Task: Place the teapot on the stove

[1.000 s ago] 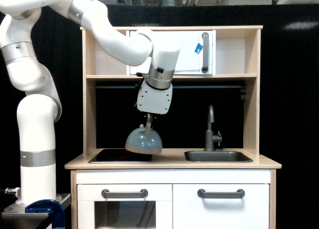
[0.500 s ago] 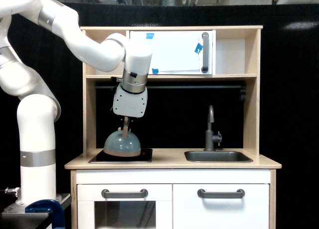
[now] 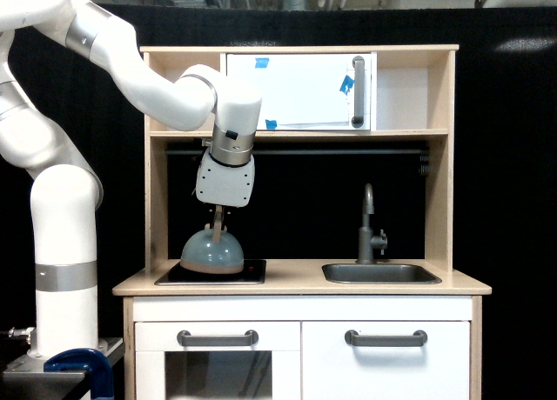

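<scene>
Probably lab: toy kitchen [image 3: 300, 283] (wooden), black backdrop [image 3: 509, 156], robot arm [image 3: 61, 243].

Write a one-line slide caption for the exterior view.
The gripper holds the teapot by its arched handle over the stove of a wooden play kitchen.

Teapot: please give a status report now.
Gripper shut on teapot handle. Teapot over the stove, contact unclear. Nothing in the way.

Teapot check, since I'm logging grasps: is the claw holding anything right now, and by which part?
The claw holds the teapot by its tan arched handle on top, over the stove.
</scene>
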